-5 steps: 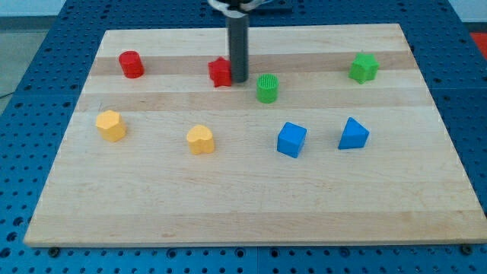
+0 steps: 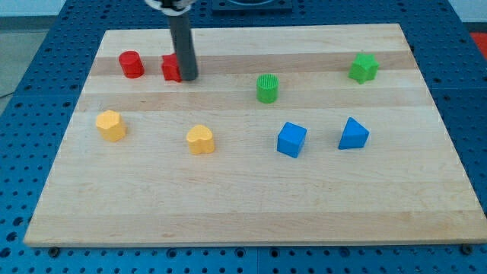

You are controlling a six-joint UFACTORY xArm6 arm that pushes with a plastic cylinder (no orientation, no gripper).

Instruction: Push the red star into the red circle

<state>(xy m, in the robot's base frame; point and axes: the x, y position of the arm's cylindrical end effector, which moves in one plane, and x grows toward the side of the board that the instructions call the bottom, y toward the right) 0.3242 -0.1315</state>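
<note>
The red star (image 2: 170,68) lies near the view's top left of the wooden board, partly hidden by the rod. My tip (image 2: 188,78) touches the star's right side. The red circle (image 2: 131,64) stands a short way to the star's left, with a small gap between them.
A green circle (image 2: 267,88) and a green star (image 2: 364,68) lie to the right. A yellow hexagon (image 2: 111,125) and a yellow heart (image 2: 200,139) lie lower left. A blue cube (image 2: 291,139) and a blue triangle (image 2: 352,133) lie lower right. The board (image 2: 251,205) sits on a blue pegboard.
My tip has moved left and carried the red star with it, from near the board's top middle to close beside the red circle. The other blocks have not moved.
</note>
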